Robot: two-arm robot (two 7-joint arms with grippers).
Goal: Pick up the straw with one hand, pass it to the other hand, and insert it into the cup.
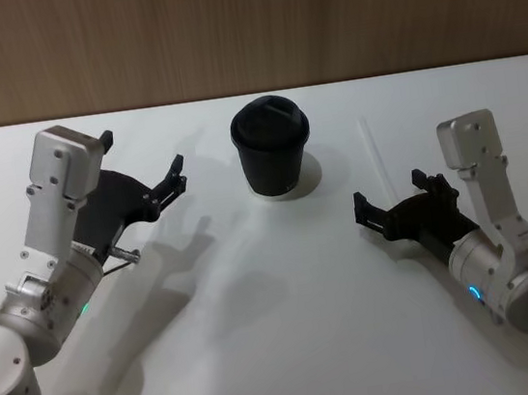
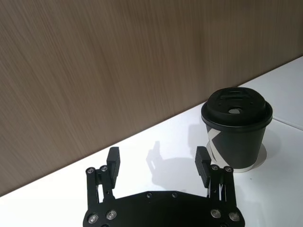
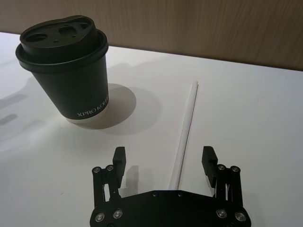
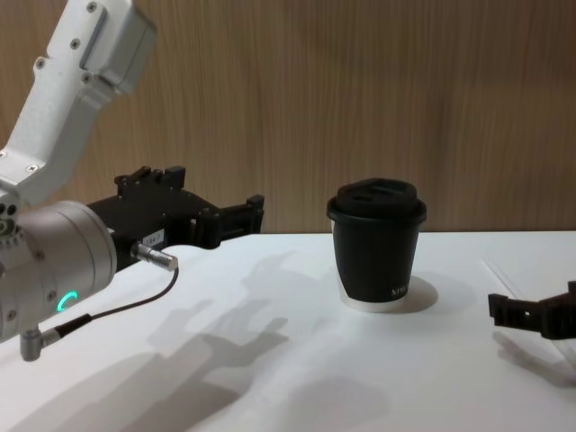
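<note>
The black cup [image 1: 272,148] with its domed lid stands upright at the middle back of the white table [image 1: 282,331]. To its right the thin white straw [image 1: 375,155] lies flat, pointing away from me. My right gripper [image 1: 389,193] is open over the straw's near end. In the right wrist view the straw [image 3: 186,130] runs into the gap between the fingers of this gripper [image 3: 164,158], untouched, with the cup [image 3: 71,75] beside it. My left gripper [image 1: 140,159] hangs open and empty left of the cup. The left wrist view shows that gripper [image 2: 158,161] and the cup [image 2: 236,137].
A wooden wall [image 1: 241,25] closes off the table's far edge just behind the cup. A dark cable [image 4: 108,310] loops from my left wrist. Bare white tabletop lies in front of the cup and between my two arms.
</note>
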